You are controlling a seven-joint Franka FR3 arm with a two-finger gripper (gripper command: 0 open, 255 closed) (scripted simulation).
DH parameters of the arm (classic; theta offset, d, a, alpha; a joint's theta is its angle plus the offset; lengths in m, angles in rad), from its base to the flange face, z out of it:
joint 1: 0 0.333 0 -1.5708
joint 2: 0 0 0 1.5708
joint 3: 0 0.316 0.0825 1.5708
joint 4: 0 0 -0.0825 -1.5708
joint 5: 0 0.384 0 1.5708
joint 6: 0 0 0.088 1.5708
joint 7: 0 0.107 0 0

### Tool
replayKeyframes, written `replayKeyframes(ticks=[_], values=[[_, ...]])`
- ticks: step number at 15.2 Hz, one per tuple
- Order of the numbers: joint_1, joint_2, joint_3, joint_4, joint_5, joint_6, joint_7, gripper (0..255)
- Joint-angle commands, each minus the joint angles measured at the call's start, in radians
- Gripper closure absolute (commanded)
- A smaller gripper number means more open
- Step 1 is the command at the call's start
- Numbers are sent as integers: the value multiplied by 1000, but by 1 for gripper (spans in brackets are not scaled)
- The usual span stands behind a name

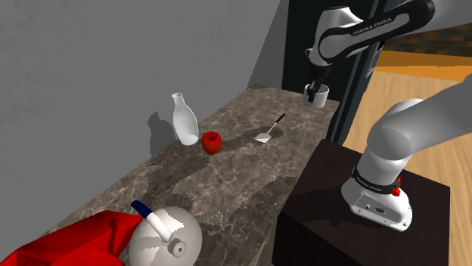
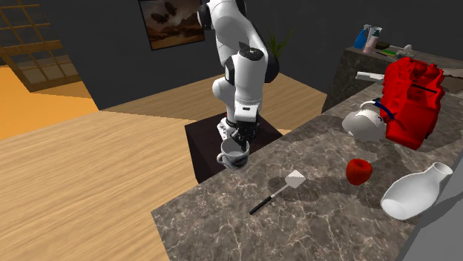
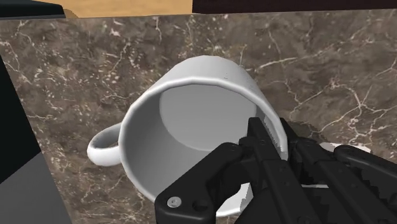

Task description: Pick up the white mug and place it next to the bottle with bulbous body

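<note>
white mug [image 1: 318, 95], bulbous white bottle [image 1: 184, 121], well apart

In the shoulder view you find the mug [image 1: 317, 95] at the bench's [image 1: 227, 181] far end, the spatula [image 1: 268, 130] nearer, the apple [image 1: 211, 141] just right of the bottle [image 1: 184, 119], and the teapot [image 1: 165, 236] nearest.
</note>
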Motion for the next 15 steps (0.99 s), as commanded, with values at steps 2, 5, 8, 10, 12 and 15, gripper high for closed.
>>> replayKeyframes(ticks=[2, 5, 8, 10, 12, 15], values=[[2, -18, 8, 31, 7, -49, -2, 255], [5, -31, 16, 64, 14, -95, -3, 255], [8, -40, 23, 99, 21, -139, -5, 255], [9, -45, 27, 122, 26, -168, -7, 255], [11, -49, 32, 147, 30, -196, -8, 255], [14, -53, 38, 185, 36, -237, -10, 255]])
